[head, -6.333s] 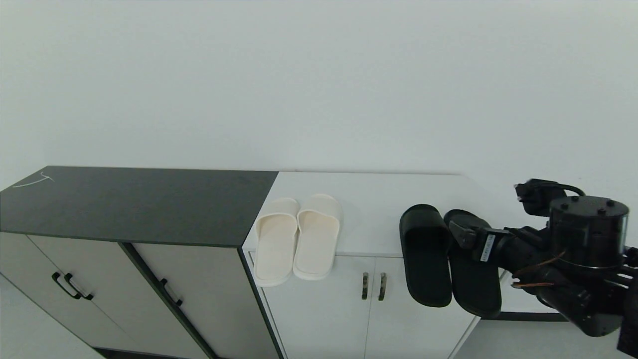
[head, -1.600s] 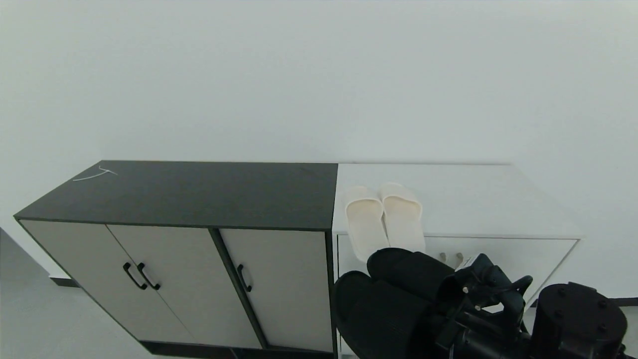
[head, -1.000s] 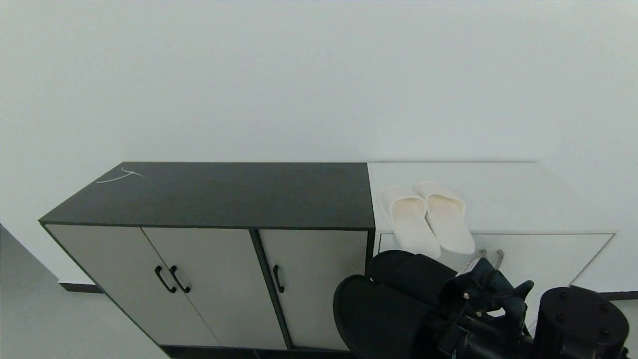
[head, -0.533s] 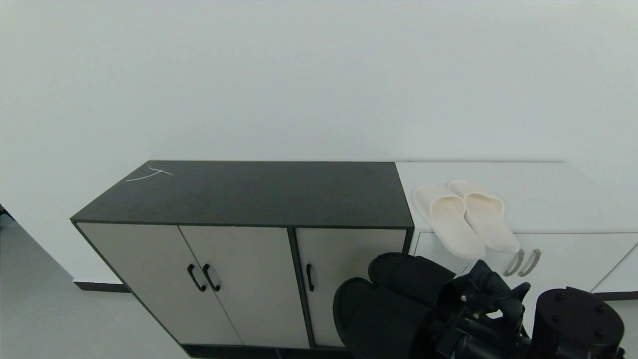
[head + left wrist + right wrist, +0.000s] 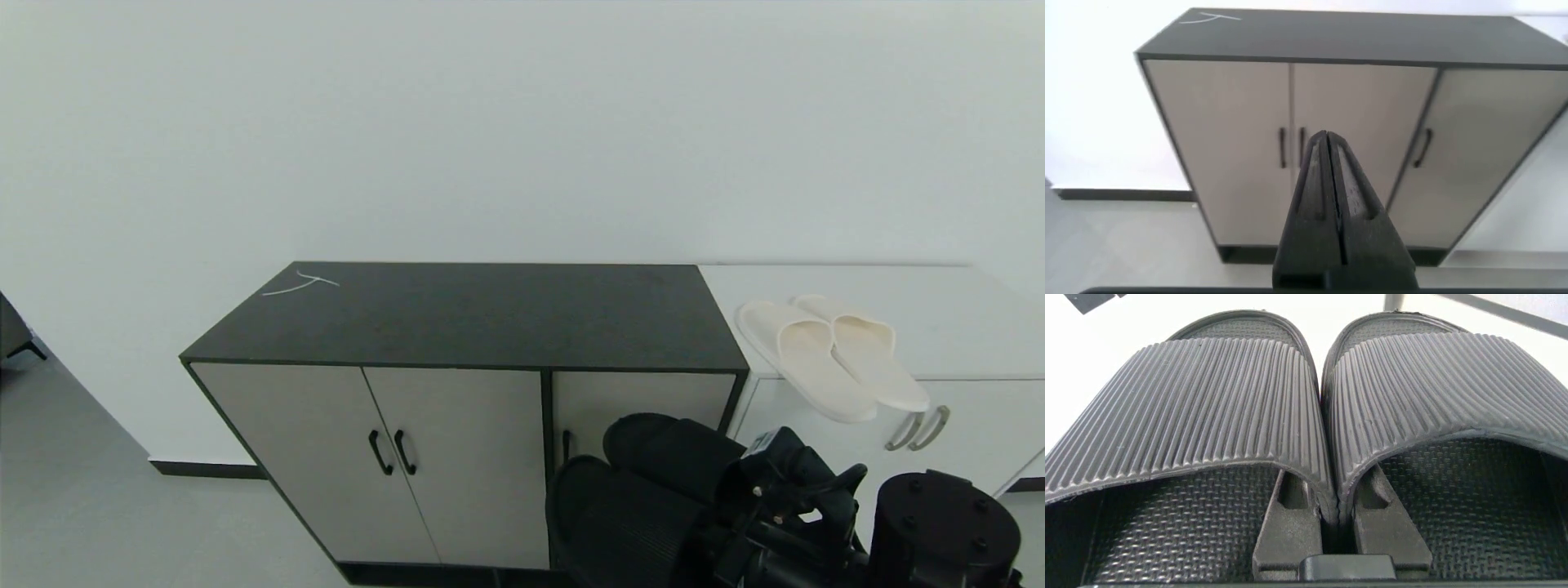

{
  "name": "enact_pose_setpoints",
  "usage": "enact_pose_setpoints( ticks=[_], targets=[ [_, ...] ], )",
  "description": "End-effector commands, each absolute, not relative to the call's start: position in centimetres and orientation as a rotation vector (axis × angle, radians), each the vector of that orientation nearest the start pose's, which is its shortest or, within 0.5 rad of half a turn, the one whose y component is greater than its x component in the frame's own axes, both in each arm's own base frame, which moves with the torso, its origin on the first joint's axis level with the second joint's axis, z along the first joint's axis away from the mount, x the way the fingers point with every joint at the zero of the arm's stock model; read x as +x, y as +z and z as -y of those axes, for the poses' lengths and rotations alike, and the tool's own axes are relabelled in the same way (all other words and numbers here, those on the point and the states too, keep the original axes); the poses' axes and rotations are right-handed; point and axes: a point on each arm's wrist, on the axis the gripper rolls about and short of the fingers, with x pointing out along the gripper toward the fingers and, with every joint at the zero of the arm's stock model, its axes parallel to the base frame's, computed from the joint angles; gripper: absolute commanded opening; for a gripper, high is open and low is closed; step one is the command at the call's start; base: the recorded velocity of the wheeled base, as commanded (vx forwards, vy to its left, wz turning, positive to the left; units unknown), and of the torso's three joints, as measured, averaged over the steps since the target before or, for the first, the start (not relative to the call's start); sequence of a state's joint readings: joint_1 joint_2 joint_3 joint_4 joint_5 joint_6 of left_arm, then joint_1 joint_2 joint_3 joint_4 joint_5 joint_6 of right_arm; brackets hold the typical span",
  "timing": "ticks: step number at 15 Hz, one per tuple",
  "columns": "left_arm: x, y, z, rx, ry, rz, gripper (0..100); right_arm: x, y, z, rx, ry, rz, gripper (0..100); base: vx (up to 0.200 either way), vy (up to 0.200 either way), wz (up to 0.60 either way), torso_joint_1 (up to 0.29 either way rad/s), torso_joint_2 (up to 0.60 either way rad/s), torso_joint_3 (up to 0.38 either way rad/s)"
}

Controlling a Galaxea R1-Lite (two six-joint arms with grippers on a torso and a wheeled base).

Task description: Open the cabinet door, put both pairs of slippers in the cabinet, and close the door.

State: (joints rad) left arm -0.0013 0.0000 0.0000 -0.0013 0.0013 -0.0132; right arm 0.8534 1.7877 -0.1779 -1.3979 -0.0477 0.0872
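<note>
My right gripper point(image 5: 1327, 508) is shut on the pair of black slippers point(image 5: 1315, 400), pinching their two adjoining strap edges together. In the head view the black slippers point(image 5: 645, 490) hang low in front of the dark-topped cabinet point(image 5: 490, 314). Its grey doors point(image 5: 453, 457) are shut, with paired black handles point(image 5: 392, 452). A pair of white slippers point(image 5: 833, 355) lies on the white cabinet point(image 5: 971, 327), heels over its front edge. My left gripper point(image 5: 1328, 155) is shut with nothing in it and points at the grey doors point(image 5: 1290, 139).
The white cabinet's doors are shut, with metal handles point(image 5: 918, 430) just below the white slippers. Grey floor point(image 5: 98, 506) lies open to the left of the dark-topped cabinet. A plain wall stands behind both cabinets.
The black slippers were lifted off the white cabinet's top and now hang low in my right gripper. The head view has swung left, so both cabinets slide right in the picture.
</note>
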Motion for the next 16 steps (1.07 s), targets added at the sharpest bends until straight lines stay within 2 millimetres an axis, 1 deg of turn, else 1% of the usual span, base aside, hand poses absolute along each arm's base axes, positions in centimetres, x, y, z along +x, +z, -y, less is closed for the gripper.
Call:
enact_pose_setpoints(
  ticks=[1,16],
  targets=[
    [-2.28,7.56,-0.01,-0.014,0.0,0.002,0,15.38,9.38,-17.56,-0.013,0.796,-0.231,0,0.0,0.2,0.0,0.002,0.01,0.012],
    [-2.28,7.56,-0.01,-0.015,0.0,0.002,0,15.45,9.24,-17.58,-0.017,0.794,-0.236,0,0.0,0.2,0.0,0.002,0.0,0.003]
  ],
)
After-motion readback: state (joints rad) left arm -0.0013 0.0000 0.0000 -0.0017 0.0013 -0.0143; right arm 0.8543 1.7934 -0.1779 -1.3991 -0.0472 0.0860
